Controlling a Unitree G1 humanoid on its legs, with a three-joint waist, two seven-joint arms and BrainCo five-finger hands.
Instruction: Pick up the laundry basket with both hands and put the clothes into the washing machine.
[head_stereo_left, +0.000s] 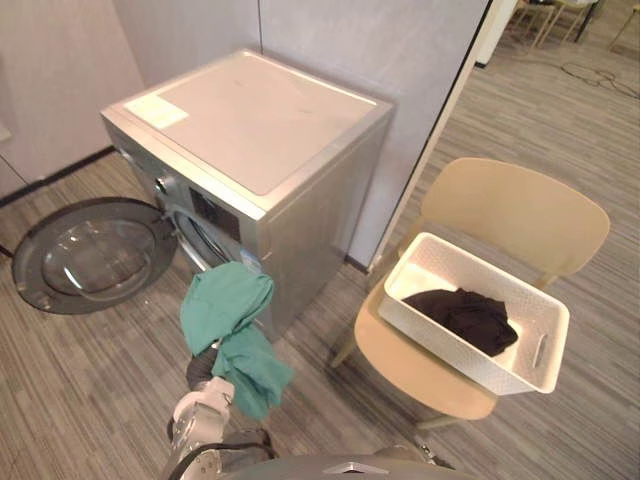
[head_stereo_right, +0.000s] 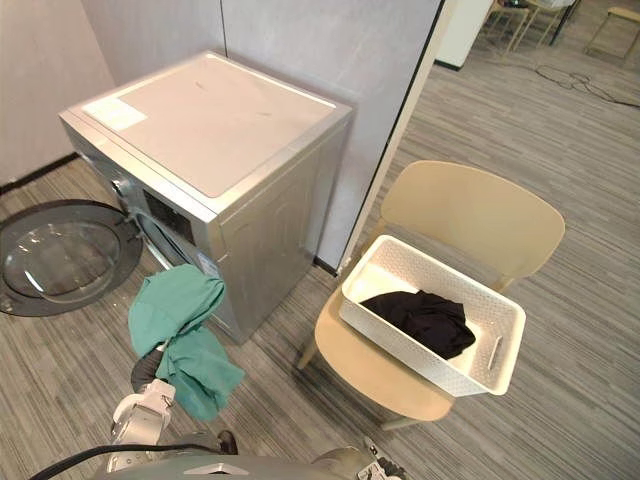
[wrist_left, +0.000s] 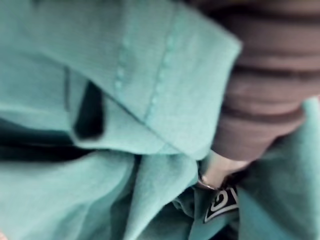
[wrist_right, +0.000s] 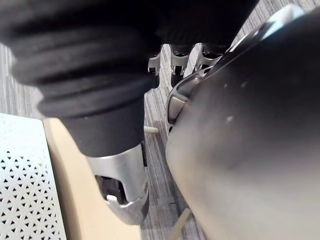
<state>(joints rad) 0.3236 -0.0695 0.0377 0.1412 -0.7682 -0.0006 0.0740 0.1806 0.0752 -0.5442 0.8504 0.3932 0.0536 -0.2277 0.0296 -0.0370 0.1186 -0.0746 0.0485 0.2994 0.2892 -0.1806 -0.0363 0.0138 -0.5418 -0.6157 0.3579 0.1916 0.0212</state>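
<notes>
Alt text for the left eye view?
A teal garment hangs over the robot's left hand in front of a silver washing machine with its round door open. To the right, a white basket holding a black garment sits on a tan chair.

White laundry basket (head_stereo_left: 460, 362) holds a black garment (head_stereo_left: 465, 315); a teal garment (head_stereo_left: 230, 320) hangs before the open-doored washing machine (head_stereo_left: 250, 130).

left hand (head_stereo_left: 200, 370): mostly hidden in green garment (head_stereo_left: 228, 320) | washer door (head_stereo_right: 60, 255): cut by edge in right eye view
</notes>
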